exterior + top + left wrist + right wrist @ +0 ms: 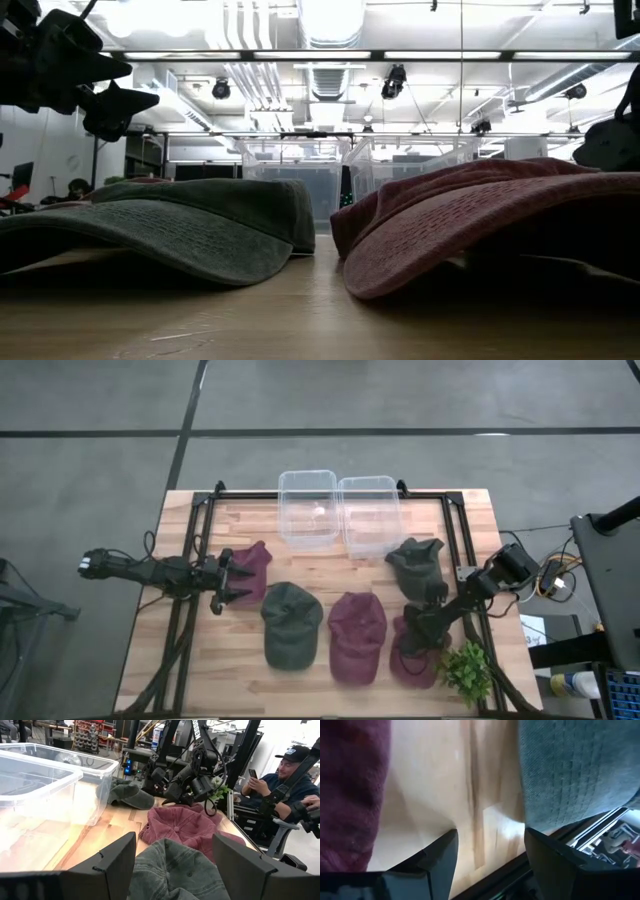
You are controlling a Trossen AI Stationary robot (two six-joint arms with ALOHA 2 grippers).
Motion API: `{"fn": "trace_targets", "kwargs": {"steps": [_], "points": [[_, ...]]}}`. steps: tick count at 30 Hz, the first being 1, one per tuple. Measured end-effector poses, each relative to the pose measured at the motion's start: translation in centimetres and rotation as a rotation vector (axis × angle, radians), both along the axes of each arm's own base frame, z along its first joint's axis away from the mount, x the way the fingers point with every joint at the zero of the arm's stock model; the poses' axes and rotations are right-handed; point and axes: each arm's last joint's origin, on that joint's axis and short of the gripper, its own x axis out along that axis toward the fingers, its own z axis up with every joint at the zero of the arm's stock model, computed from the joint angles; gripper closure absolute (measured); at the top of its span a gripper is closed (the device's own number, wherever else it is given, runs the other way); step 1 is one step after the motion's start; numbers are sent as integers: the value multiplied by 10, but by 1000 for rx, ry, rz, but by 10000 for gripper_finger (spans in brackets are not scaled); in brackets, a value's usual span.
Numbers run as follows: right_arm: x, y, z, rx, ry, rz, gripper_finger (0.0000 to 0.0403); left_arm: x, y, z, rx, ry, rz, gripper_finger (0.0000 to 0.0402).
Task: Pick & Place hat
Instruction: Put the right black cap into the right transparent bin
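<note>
Several hats lie on the wooden table (pixel 330 585), crowns up. A maroon hat (pixel 252 565) lies just past my left gripper (pixel 228 582), which is open, level and pointing toward the table's right. A green hat (pixel 290 624) and a maroon hat (pixel 357 637) lie in the middle. At the right lie another maroon hat (pixel 412 658) and a dark green hat (pixel 418 565). My right gripper (pixel 412 632) slants down between those two. It is open over bare wood (pixel 485 795), with the maroon hat (pixel 350 795) on one side and the dark green hat (pixel 570 770) on the other.
Two clear plastic bins (pixel 307 508) (pixel 369 512) stand side by side at the table's far edge. A small green plant (pixel 466 670) sits at the near right corner. A black frame (pixel 195 550) runs round the table. A seated person (pixel 280 775) shows beyond the right side.
</note>
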Motion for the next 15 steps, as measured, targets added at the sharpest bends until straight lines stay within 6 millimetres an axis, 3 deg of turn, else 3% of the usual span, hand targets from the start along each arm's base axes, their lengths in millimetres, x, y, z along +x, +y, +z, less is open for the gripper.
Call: {"fn": "trace_targets", "kwargs": {"steps": [15], "points": [[5,-8,0,-74,-11,48,177,0,0,0,-34,1,3,147]]}}
